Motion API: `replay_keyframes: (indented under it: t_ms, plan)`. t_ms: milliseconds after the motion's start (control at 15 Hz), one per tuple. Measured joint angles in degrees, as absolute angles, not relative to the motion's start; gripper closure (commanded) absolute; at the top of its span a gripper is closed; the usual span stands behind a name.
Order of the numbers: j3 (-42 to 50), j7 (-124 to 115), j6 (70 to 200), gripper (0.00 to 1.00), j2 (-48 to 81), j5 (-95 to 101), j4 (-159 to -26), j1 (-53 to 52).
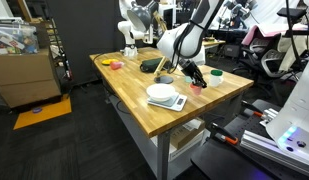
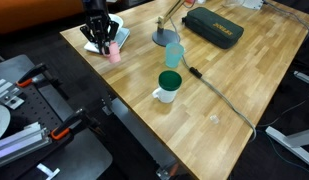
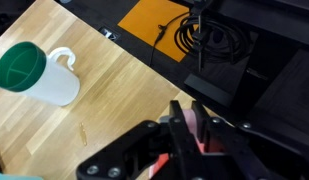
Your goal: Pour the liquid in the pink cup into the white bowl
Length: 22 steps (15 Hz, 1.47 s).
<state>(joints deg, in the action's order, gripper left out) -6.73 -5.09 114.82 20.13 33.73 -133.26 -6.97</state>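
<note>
The pink cup (image 1: pixel 197 87) is small and is near the table's edge; it also shows in the other exterior view (image 2: pixel 113 52). My gripper (image 1: pixel 193 76) comes down on it from above (image 2: pixel 103 42). In the wrist view the two black fingers (image 3: pixel 190 118) pinch a thin part of the pink cup (image 3: pixel 197 128), so the gripper is shut on it. The cup looks upright, well above the tabletop. The white bowl (image 1: pixel 164 93) sits to the cup's left near the front corner of the table. It is partly hidden behind the gripper in the other exterior view and out of view in the wrist view.
A white mug with a green inside (image 2: pixel 168 88) (image 3: pixel 32 74) stands near the table edge, with a light-blue cup (image 2: pixel 173 55) behind it. A grey-blue disc (image 2: pixel 164 37), a black case (image 2: pixel 214 27), a yellow dish (image 1: pixel 149 66) and a pink-orange thing (image 1: pixel 112 64) lie farther off.
</note>
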Motion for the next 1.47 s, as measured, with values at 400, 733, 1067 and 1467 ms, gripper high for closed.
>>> replay_keyframes:
  t_ms: [400,733,1067,1467]
  plan:
    - [-3.96,-18.91,125.66,0.96,16.86,33.18,-140.08,-7.01]
    - [-2.77,-26.05,132.30,0.96,15.83,32.00,-143.12,-7.09]
    - [-2.72,-28.94,136.64,0.66,15.33,30.28,-145.26,-8.17]
    - [-2.59,-29.68,138.42,0.24,15.18,28.32,-145.57,-8.76]
